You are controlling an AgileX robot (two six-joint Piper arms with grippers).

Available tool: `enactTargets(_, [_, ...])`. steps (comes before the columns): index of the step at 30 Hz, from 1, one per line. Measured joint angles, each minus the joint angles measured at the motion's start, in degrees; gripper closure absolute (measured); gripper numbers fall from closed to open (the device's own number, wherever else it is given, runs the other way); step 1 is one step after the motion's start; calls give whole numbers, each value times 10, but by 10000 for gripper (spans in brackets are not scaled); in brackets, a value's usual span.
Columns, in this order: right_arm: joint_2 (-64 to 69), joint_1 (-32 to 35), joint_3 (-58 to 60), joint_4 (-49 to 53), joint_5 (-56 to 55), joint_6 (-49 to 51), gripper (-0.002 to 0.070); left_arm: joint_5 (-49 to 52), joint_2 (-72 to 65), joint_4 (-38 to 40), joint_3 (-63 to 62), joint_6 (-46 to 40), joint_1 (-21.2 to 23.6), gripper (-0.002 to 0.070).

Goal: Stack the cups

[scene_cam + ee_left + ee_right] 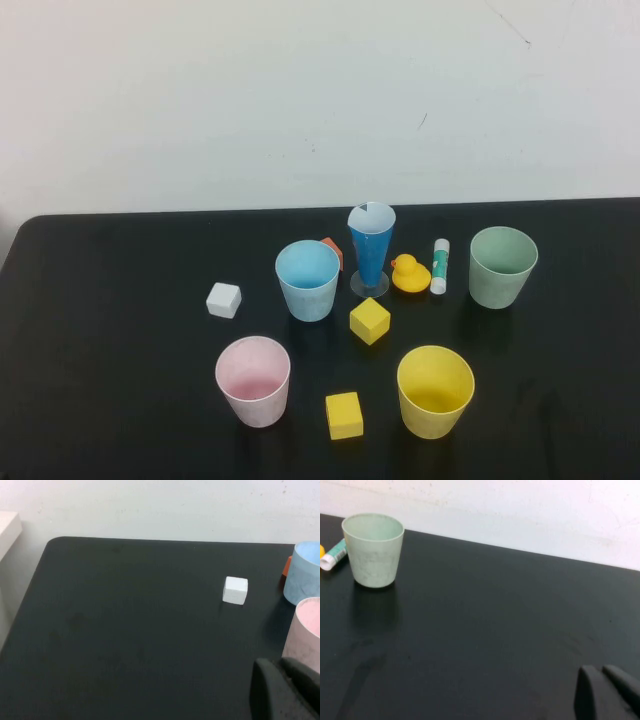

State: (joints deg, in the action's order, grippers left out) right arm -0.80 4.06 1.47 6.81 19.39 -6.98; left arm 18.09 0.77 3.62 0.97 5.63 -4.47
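Four cups stand apart and upright on the black table (120, 330): light blue cup (307, 279) at the centre, pink cup (253, 380) front left, yellow cup (435, 390) front right, sage green cup (503, 266) at the right. Neither arm shows in the high view. My left gripper (280, 672) is shut and empty, close to the pink cup (306, 635), with the blue cup (303, 572) beyond. My right gripper (601, 676) is shut and empty over bare table, far from the green cup (373, 548).
A tall dark-blue cone (371, 246) on a clear base stands to the right of the blue cup, with an orange block (333, 250), a yellow duck (409, 273) and a glue stick (440, 265) beside it. A white cube (224, 300) and two yellow cubes (369, 320) (344, 415) lie among the cups.
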Motion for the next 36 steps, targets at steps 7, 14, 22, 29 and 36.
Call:
enactTargets(7, [0,0,0,-9,0,0,678,0,0,0,0,-3,0,677])
enactTargets(14, [0,0,0,-11,0,0,678,0,0,-1,0,-3,0,677])
enactTargets(22, [0,0,0,-11,0,0,678,0,0,-1,0,-3,0,677])
enactTargets(29, [0,0,0,-11,0,0,678,0,0,-1,0,-3,0,677])
enactTargets(36, [0,0,0,-11,0,0,678,0,0,-1,0,-1,0,677])
